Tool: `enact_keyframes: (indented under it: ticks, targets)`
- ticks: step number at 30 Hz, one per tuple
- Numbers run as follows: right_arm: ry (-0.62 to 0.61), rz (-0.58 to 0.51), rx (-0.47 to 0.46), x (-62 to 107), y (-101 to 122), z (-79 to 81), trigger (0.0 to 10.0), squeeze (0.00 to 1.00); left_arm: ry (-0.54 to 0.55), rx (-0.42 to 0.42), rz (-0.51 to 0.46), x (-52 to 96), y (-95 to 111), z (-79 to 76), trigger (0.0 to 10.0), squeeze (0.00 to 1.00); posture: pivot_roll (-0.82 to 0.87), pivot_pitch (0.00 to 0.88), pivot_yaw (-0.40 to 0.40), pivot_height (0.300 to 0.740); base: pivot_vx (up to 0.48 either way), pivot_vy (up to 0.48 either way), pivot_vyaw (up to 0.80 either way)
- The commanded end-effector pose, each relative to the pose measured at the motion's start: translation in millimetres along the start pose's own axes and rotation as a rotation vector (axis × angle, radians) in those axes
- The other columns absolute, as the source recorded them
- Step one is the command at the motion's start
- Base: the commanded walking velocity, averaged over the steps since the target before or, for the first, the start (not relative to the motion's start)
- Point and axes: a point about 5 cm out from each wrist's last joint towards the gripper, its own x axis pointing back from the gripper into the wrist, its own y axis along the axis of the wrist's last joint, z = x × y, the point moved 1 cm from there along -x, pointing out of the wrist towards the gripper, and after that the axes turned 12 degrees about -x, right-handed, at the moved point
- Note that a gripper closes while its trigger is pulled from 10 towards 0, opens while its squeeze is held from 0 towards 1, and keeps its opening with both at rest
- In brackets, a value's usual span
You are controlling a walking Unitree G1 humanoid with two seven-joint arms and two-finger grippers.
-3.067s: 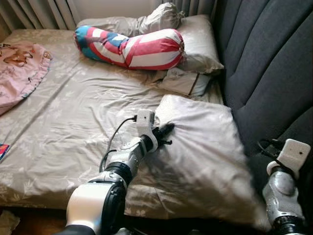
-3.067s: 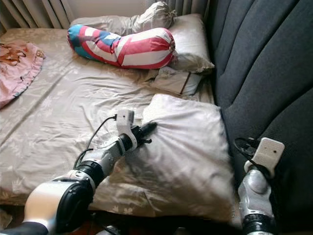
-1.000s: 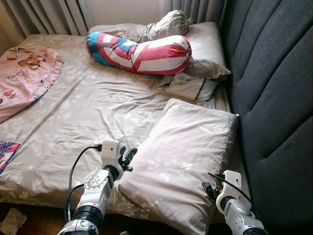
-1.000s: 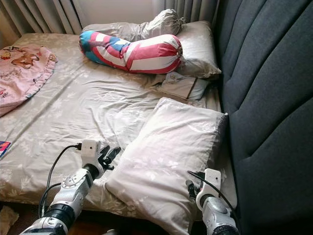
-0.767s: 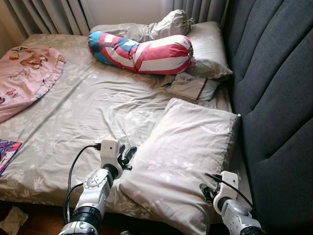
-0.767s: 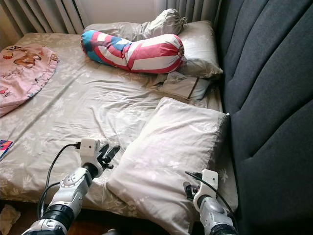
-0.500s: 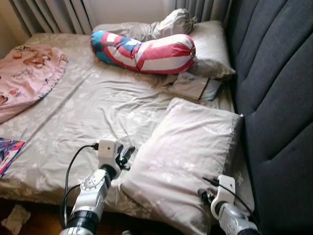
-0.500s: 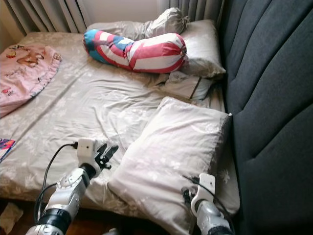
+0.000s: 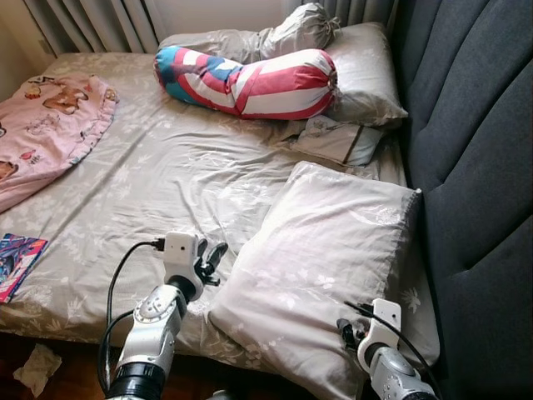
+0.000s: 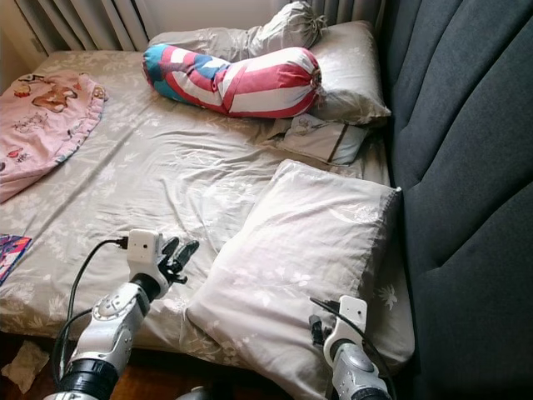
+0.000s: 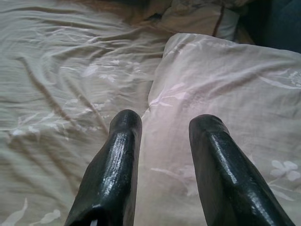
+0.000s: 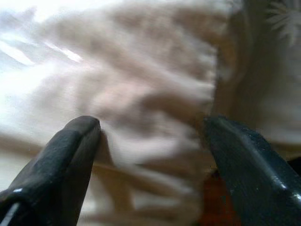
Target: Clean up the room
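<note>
My left tool (image 9: 210,260) and right tool (image 12: 150,160) both gaped empty beside one big pillow (image 9: 325,267); I counted two more pillows (image 9: 366,71) and one striped bolster (image 9: 250,79).

Two head-mounted eyes are looking forward and down from the side edge of a bed dressed in a beige floral sheet (image 9: 150,175), both taking in the large pale floral pillow (image 9: 325,250), the red, white and blue striped bolster (image 10: 233,79) and the dark grey padded headboard (image 10: 466,167) along the right. The left wrist camera is peering along the left tool (image 11: 162,155) from close above the sheet, facing the same pale pillow's edge. The right wrist camera is looking past the right tool (image 12: 150,165), pressed very near that pillow's corner, its picture blurred.
</note>
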Motion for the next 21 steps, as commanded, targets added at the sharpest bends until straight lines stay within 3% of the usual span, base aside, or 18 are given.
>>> enact_keyframes:
  ticks: [1, 21]
  targets:
    - [-0.031, 0.044, -0.008, 2.7, -15, -7.6, 10.0, 0.0, 0.008, -0.007, 0.022, 6.5, -4, 4.0, 10.0, 0.0, -0.05, 0.168, 0.071, 0.74, 0.0, 0.0, 0.0]
    - [0.063, 0.078, -0.058, 4.2, -27, 7.1, 10.0, 0.0, 0.012, -0.025, 0.018, 31.4, 11, 8.6, 10.0, 0.0, 0.04, 0.259, 0.087, 0.74, 0.0, 0.0, 0.0]
